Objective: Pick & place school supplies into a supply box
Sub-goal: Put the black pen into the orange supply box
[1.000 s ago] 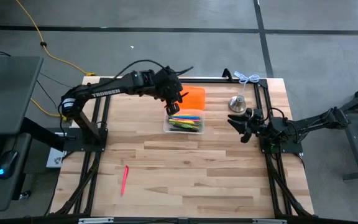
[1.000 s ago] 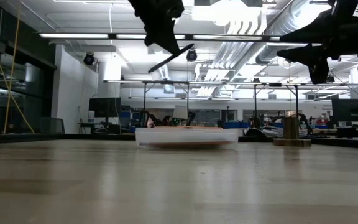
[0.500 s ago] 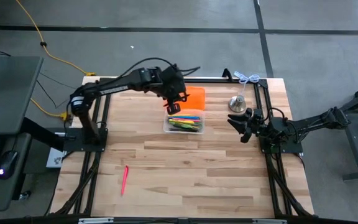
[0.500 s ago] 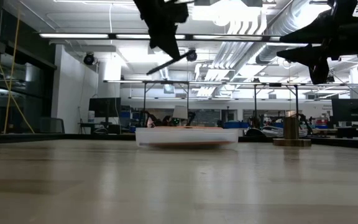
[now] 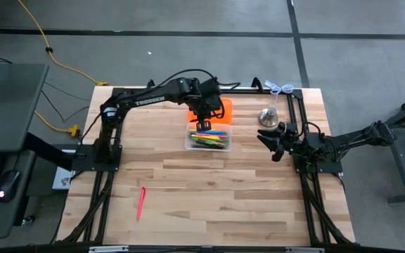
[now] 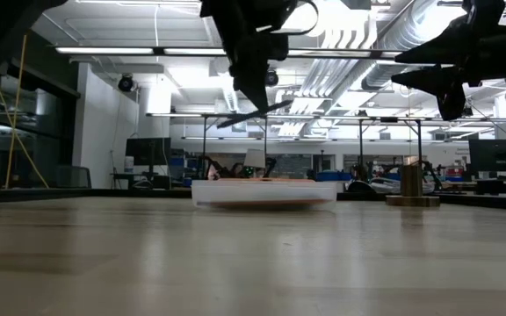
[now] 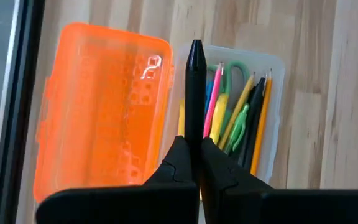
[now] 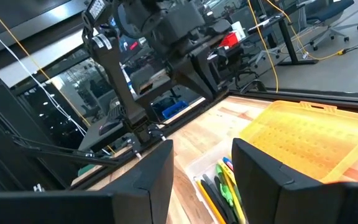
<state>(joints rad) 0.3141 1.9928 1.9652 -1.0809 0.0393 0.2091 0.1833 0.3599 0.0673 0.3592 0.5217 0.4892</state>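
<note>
My left gripper (image 5: 204,119) hangs over the clear supply box (image 5: 208,138), shut on a black marker (image 7: 195,93). The box rests flat on the table and holds several pens and pencils plus green-handled scissors (image 7: 232,74). In the low view the marker (image 6: 255,114) slants above the box (image 6: 263,191). A pink pen (image 5: 140,202) lies flat on the table at the near left. My right gripper (image 5: 275,142) waits open at the table's right side, with nothing between its fingers (image 8: 143,177). My left gripper pinches the black marker between its two fingers (image 7: 180,163), on the shaft's lower part (image 7: 194,138). The fingers come from above, slanting down, and the marker runs on past their tips. It is lifted clear of the box, tilted, its capped end (image 7: 196,51) free.
A bright orange rectangular piece (image 5: 218,108) lies on the table against the box's far side. A metal post on a round base stands at the far right, close to my right gripper. Black frame rails (image 5: 115,126) run along the table's left and right sides.
My left gripper has moved toward the table's right edge and down, over the supply box, carrying the black marker. The wrist has tipped and rolled, so the marker hangs lower and lies flatter than before. The left arm has stretched out.
</note>
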